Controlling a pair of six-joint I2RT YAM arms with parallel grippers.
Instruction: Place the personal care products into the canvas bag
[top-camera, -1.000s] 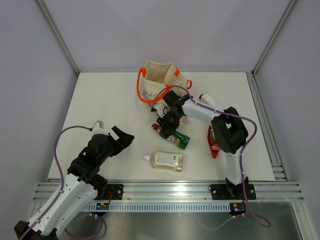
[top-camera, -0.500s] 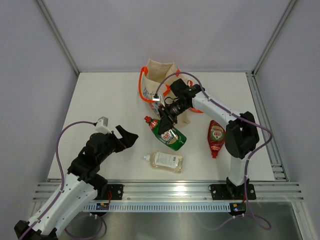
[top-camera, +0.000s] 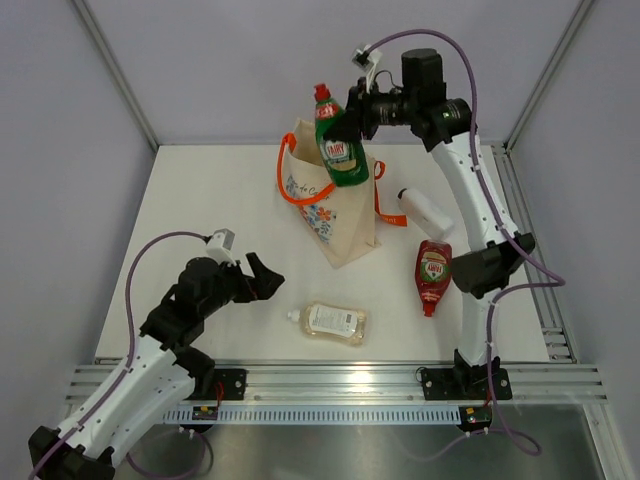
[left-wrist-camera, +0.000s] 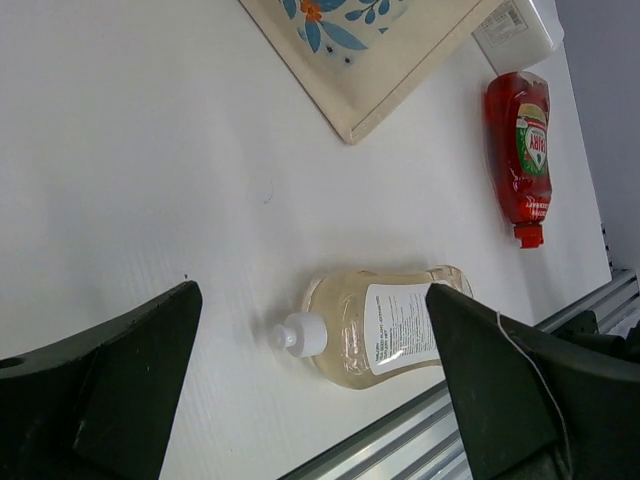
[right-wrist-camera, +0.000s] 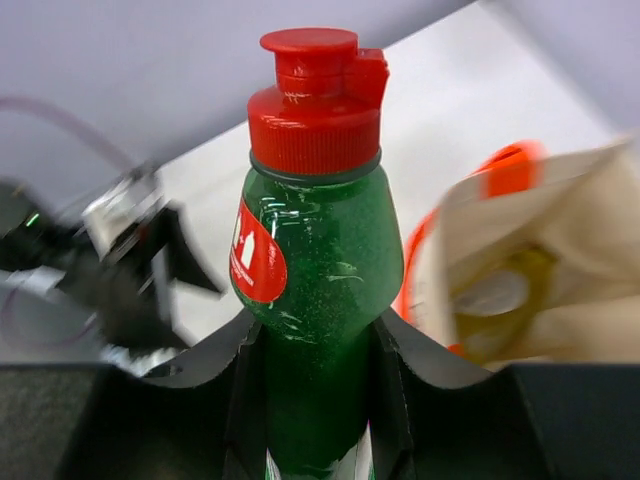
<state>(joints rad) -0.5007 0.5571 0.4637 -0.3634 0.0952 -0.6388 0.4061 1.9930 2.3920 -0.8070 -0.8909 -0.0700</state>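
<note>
My right gripper (top-camera: 358, 112) is shut on the green bottle (top-camera: 337, 145) with a red cap and holds it high over the canvas bag (top-camera: 345, 225). In the right wrist view my fingers clamp the bottle (right-wrist-camera: 315, 250), and the bag's mouth (right-wrist-camera: 560, 230) lies below with a blurred yellowish shape inside. The clear-beige bottle (top-camera: 335, 320) lies at the table's front. The red bottle (top-camera: 432, 275) and the white bottle (top-camera: 425, 208) lie right of the bag. My left gripper (top-camera: 262, 278) is open and empty, left of the clear-beige bottle (left-wrist-camera: 390, 325).
The aluminium rail (top-camera: 330, 380) runs along the table's near edge. Frame posts stand at the back corners. The left wrist view also shows the red bottle (left-wrist-camera: 520, 140), the white bottle (left-wrist-camera: 515, 30) and the bag's floral corner (left-wrist-camera: 340, 50).
My right gripper has lifted the green bottle from the table in front of the bag to high above the bag. My left gripper has edged right, towards the clear-beige bottle.
</note>
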